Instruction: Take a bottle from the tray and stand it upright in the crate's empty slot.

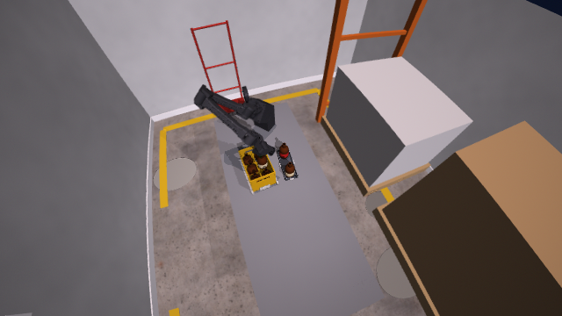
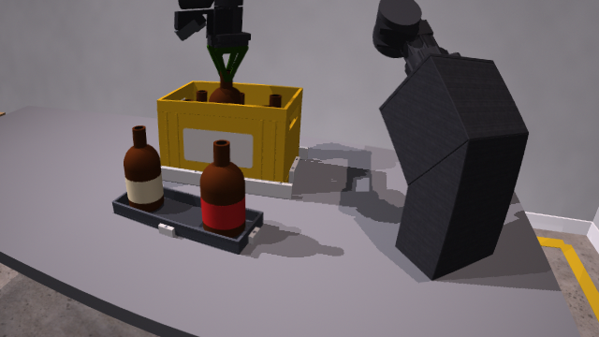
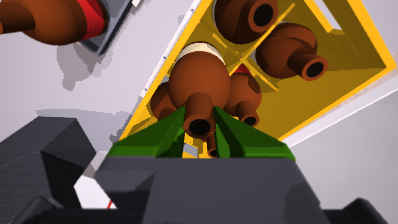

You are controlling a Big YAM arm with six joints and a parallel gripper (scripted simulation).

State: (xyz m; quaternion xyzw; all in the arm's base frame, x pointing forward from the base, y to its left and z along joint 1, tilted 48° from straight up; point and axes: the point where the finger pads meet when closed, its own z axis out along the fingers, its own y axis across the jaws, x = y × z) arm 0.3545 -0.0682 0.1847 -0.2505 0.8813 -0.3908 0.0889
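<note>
My gripper (image 3: 199, 111), with green fingers, is shut on the neck of a brown bottle with a cream label (image 3: 199, 85). It holds the bottle upright, its lower part down inside the yellow crate (image 2: 229, 128) and its shoulder (image 2: 226, 94) just above the rim. The gripper (image 2: 226, 75) hangs straight above the crate. Other brown bottles (image 3: 291, 52) stand in the crate's slots. The dark tray (image 2: 187, 220) in front of the crate holds a cream-labelled bottle (image 2: 142, 170) and a red-labelled bottle (image 2: 223, 189), both upright. The crate (image 1: 259, 168) and the tray (image 1: 286, 162) also show in the overhead view.
The arm's large dark base (image 2: 456, 164) stands on the table to the right of the crate. The crate rests on a white strip. A red hand truck (image 1: 217, 61) leans at the far wall. Big boxes (image 1: 391, 118) stand right of the table.
</note>
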